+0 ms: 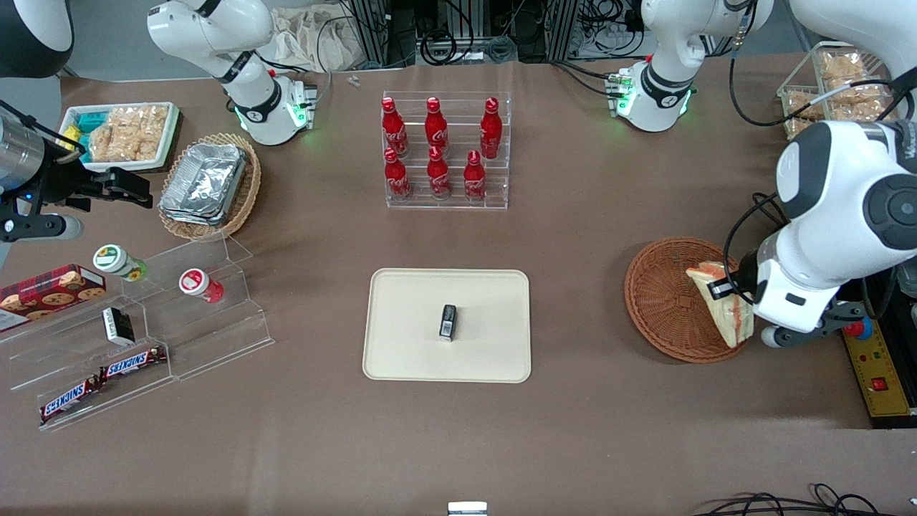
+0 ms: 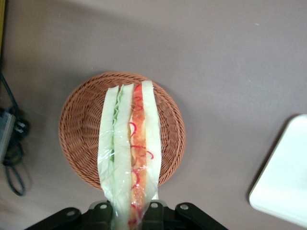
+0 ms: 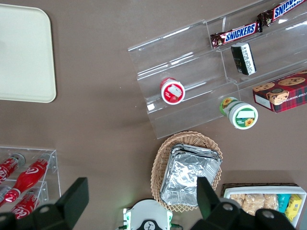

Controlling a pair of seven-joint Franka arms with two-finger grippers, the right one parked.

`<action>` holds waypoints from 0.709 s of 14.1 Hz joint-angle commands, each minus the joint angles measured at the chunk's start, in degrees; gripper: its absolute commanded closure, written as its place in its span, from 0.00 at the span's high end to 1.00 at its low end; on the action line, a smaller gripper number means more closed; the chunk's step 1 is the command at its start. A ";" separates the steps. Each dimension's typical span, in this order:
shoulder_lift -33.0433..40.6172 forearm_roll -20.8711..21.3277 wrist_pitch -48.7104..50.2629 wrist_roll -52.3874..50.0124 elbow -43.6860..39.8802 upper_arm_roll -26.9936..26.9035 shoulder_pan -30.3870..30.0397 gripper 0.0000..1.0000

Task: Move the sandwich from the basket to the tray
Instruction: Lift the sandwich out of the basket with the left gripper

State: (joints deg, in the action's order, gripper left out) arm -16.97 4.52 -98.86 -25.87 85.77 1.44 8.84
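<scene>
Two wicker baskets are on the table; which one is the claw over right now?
The round reddish-brown wicker basket toward the working arm's end. The claw holds the wrapped triangular sandwich above it; the tan basket holds foil containers.

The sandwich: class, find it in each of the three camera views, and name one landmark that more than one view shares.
Front view: the sandwich is over the basket, at the working arm's end of the table, with the gripper on it.
Left wrist view: the sandwich stands edge-on above the basket, held in the gripper.
Right wrist view: not in it.
Shared landmark: the cream tray shows in all three.
</scene>
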 commanded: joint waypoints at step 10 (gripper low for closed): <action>-13.69 -4.93 -4.22 0.03 -8.17 1.37 16.82 0.00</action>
State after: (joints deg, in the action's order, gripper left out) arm -26.92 3.08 -100.96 -25.39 80.50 3.02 24.69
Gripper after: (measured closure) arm 0.841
